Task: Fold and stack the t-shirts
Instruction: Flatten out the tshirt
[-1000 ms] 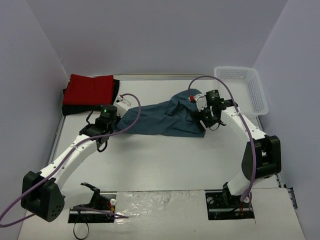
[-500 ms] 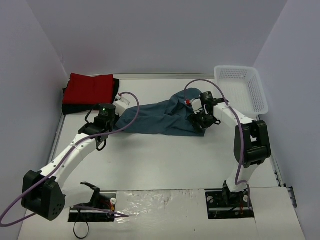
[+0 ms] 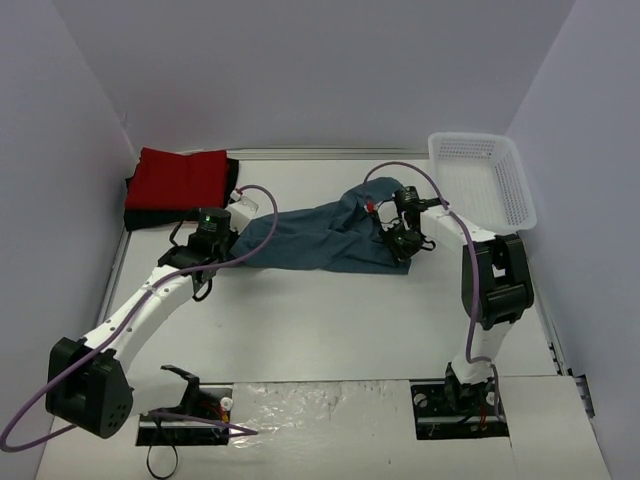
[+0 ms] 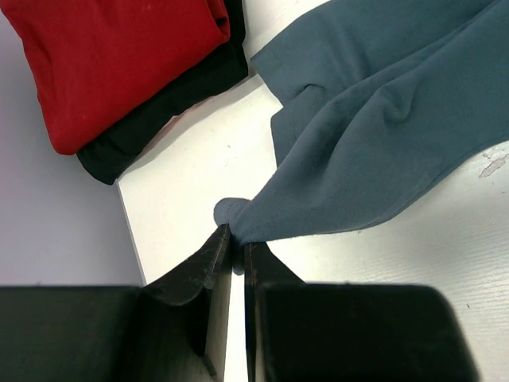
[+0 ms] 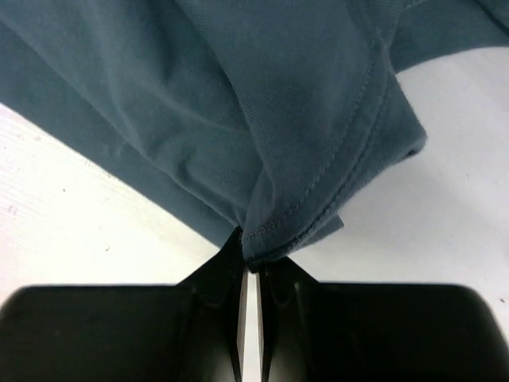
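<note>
The slate-blue t-shirt (image 3: 320, 235) lies crumpled across the middle of the table, stretched between both arms. My left gripper (image 4: 237, 247) is shut on its left corner (image 4: 238, 219); from above, that gripper (image 3: 236, 222) sits at the shirt's left end. My right gripper (image 5: 249, 267) is shut on a stitched hem fold (image 5: 286, 227) at the shirt's right end (image 3: 395, 245). The red t-shirt (image 3: 180, 178) lies folded on top of the black t-shirt (image 3: 232, 180) at the back left corner; both also show in the left wrist view, red t-shirt (image 4: 111, 56), black t-shirt (image 4: 171, 99).
A white lattice basket (image 3: 482, 178) stands at the back right. Purple cables loop over both arms. The table's left edge (image 3: 118, 262) and the wall run close to the folded stack.
My right gripper moved left and down onto the blue shirt's right end and closed on its hem. The left gripper kept its hold and place.
</note>
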`<control>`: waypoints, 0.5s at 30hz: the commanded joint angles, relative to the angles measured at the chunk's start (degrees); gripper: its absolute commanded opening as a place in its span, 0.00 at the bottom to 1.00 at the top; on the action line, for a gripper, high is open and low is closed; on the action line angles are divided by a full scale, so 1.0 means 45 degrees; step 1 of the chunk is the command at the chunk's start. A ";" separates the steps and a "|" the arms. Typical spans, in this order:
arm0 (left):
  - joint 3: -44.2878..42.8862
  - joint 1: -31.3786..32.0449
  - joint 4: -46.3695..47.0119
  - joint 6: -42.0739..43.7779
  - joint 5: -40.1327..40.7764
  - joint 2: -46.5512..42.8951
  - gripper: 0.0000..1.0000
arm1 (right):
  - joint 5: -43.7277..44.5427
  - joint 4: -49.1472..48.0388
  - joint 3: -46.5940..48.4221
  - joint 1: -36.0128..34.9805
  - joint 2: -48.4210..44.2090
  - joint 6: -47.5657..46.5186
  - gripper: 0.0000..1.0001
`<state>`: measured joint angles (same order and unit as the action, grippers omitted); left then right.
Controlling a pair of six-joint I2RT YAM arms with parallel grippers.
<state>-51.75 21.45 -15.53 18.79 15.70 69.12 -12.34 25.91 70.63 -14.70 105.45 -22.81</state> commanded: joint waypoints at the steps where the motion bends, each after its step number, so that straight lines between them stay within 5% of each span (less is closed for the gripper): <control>1: -0.0239 -0.0158 -0.0201 -0.0249 -0.0033 -0.0106 0.02 | 0.0046 0.0510 -0.0070 -0.0054 -0.1377 -0.0068 0.00; 15: -0.2717 -0.0217 -0.1721 0.0453 0.0085 -0.1707 0.02 | -0.0794 0.4647 0.2427 -0.0113 -0.7023 -0.0342 0.00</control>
<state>-58.00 20.91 -20.69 19.51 15.59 65.84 -15.09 38.70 77.56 -14.74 77.23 -23.68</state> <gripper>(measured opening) 0.065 0.018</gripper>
